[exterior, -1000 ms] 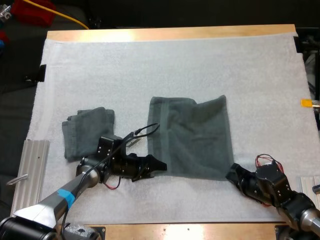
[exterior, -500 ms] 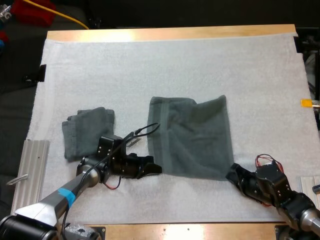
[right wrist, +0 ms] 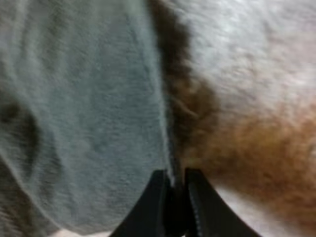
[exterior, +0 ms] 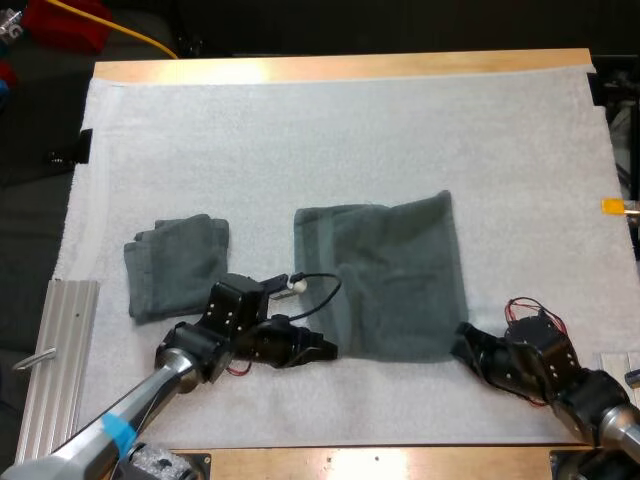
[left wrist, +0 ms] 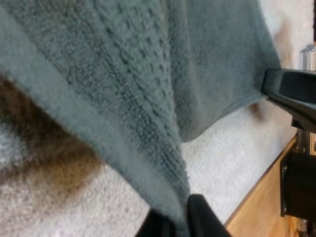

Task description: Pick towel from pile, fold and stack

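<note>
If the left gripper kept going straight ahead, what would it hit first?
The spread towel: the left gripper pinches its near corner. Farther along that edge, it would probably meet the right gripper.

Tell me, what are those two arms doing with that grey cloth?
Two robot arms are handling a dark grey-green terry towel spread flat on the white mat. The left gripper pinches its near left corner, the right gripper its near right corner. A folded towel of the same colour lies to its left.
</note>
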